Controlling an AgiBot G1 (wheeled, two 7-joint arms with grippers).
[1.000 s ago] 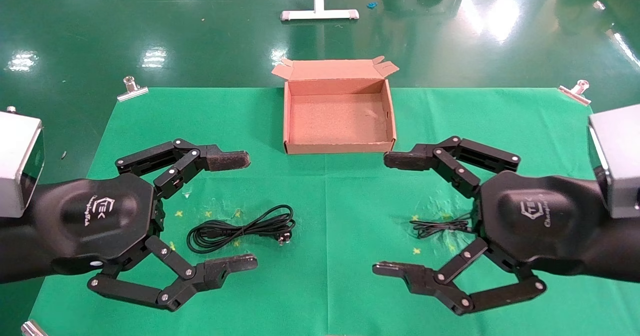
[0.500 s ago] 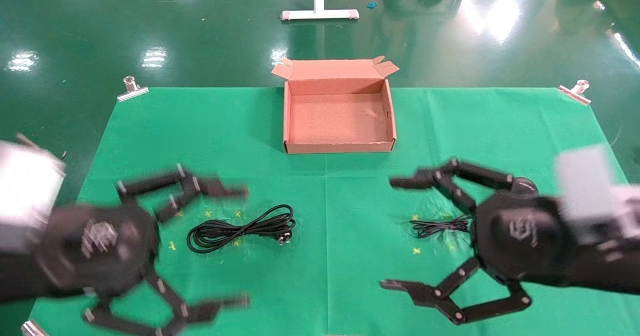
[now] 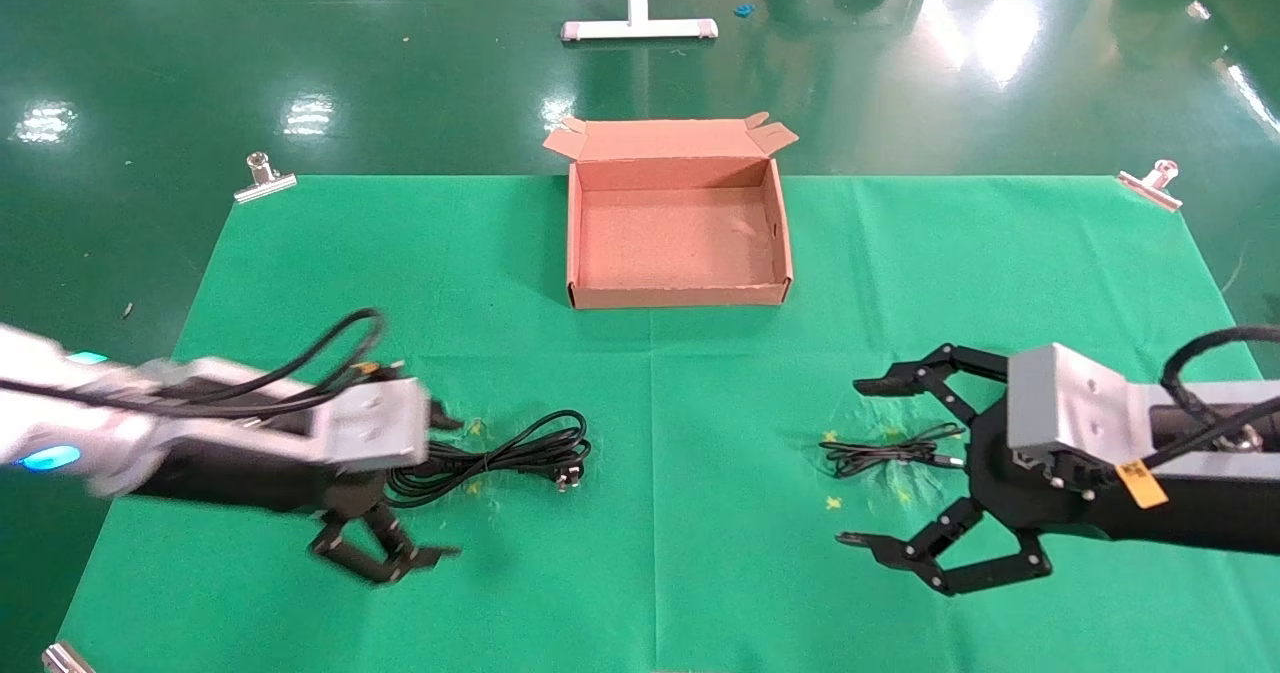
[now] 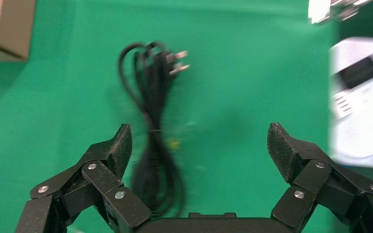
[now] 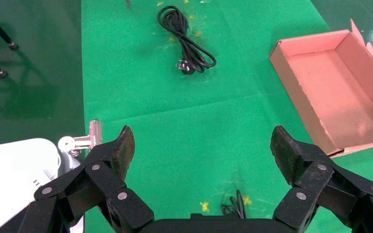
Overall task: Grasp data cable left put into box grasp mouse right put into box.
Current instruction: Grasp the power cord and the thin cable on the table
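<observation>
The data cable (image 3: 500, 458) lies coiled on the green cloth at front left, its plug (image 3: 568, 475) pointing towards the middle. My left gripper (image 3: 448, 486) is open and low over the cable's left end; in the left wrist view the cable (image 4: 150, 121) runs beside one finger (image 4: 119, 148) of the left gripper (image 4: 200, 136). The mouse's thin bundled cord (image 3: 880, 450) lies at front right; the mouse body is hidden behind my right gripper (image 3: 852, 463), which is open above the cord's end (image 5: 235, 206). The open, empty box (image 3: 675, 298) stands at centre back.
Metal clips (image 3: 262, 178) (image 3: 1150, 183) hold the cloth at the back corners, and another (image 3: 65, 658) sits at the front left. A white stand base (image 3: 638, 28) is on the floor behind. Yellow marks dot the cloth near both cords.
Both arms have dropped from high in front of the camera down towards the cloth. The left gripper now sits over the cable's left end, the right over the thin cord. Both stay open.
</observation>
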